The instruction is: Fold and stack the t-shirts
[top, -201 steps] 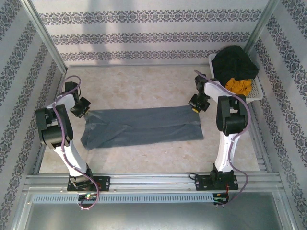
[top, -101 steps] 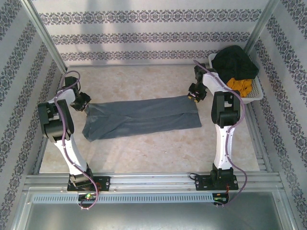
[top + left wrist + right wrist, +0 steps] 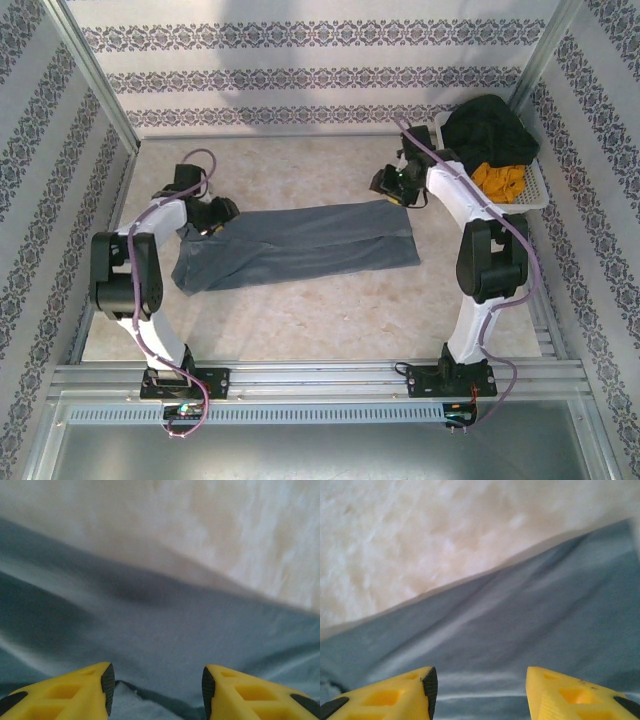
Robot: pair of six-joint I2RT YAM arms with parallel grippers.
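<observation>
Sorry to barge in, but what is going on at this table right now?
A slate-grey t-shirt is being folded; it lies on the table as a long band. The left pincer is at its left end and the right pincer at its right end, both open and gripping nothing. Other garments wait in a white basket.

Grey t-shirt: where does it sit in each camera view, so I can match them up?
Top view: t-shirt lies as a long band across mid-table.
Left wrist: t-shirt fills the lower picture, beyond the left gripper.
Right wrist: t-shirt covers the lower right, beyond the right gripper.
Shared landmark: its far edge against the pale table.
</observation>
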